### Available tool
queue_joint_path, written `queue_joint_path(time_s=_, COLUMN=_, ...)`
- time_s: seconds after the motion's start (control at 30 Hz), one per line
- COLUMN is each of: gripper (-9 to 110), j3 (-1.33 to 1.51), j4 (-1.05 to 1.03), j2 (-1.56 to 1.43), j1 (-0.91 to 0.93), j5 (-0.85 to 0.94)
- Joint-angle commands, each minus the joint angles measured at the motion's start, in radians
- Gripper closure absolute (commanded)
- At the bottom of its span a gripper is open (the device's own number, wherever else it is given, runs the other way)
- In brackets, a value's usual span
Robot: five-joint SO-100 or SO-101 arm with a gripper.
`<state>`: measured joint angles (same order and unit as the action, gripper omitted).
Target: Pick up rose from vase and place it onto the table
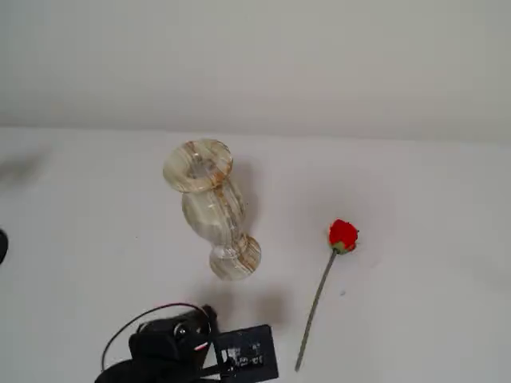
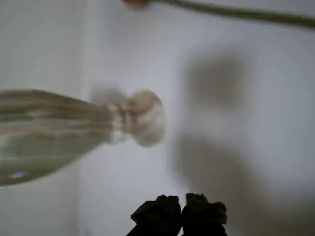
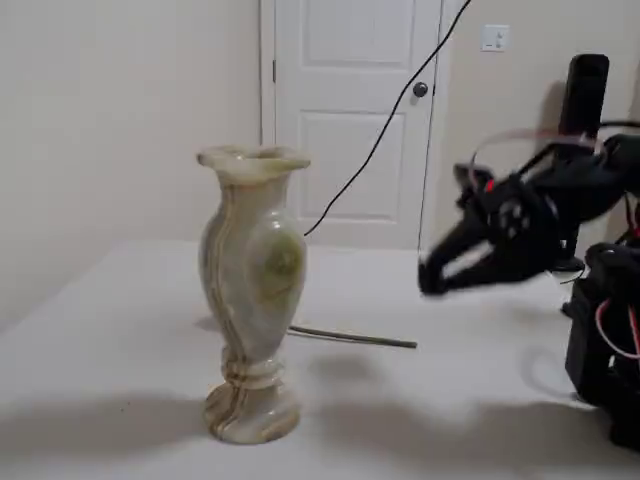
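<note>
The marbled cream-and-tan vase [image 1: 209,207] stands upright on the white table [image 1: 80,239] with nothing in its mouth. The rose [image 1: 342,235] lies flat on the table to the right of the vase in a fixed view, red bud toward the wall and stem pointing to the front. In another fixed view only its stem [image 3: 350,338] shows behind the vase [image 3: 250,300]. My gripper [image 3: 432,276] hovers above the table, apart from both vase and rose. In the wrist view the gripper [image 2: 182,212] is shut and empty, with the vase [image 2: 59,128] at left and the rose stem [image 2: 236,12] along the top edge.
My arm [image 1: 192,347] sits at the bottom edge of a fixed view, in front of the vase. Its base [image 3: 600,330] and cables stand at the right. A white door [image 3: 350,120] and pale walls lie beyond the table. A dark object [image 1: 2,246] pokes in at the left edge.
</note>
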<state>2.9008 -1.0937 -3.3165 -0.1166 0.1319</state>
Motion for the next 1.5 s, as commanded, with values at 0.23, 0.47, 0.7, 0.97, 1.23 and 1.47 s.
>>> queue_joint_path(time_s=0.23, gripper=101, j3=0.153, j4=0.052, j2=-0.009, j1=-0.097, j5=-0.044)
queue_joint_path(time_s=0.47, gripper=101, j3=0.153, j4=0.052, j2=-0.009, j1=-0.077, j5=-0.064)
queue_joint_path(time_s=0.7, gripper=101, j3=0.153, j4=0.052, j2=-0.009, j1=-0.077, j5=-0.064)
queue_joint_path(time_s=0.97, gripper=101, j3=0.153, j4=0.052, j2=-0.009, j1=-0.077, j5=-0.064)
queue_joint_path(time_s=1.23, gripper=101, j3=0.153, j4=0.052, j2=-0.009, j1=-0.077, j5=-0.064)
queue_joint_path(time_s=1.47, gripper=101, j3=0.153, j4=0.052, j2=-0.009, j1=-0.077, j5=-0.064)
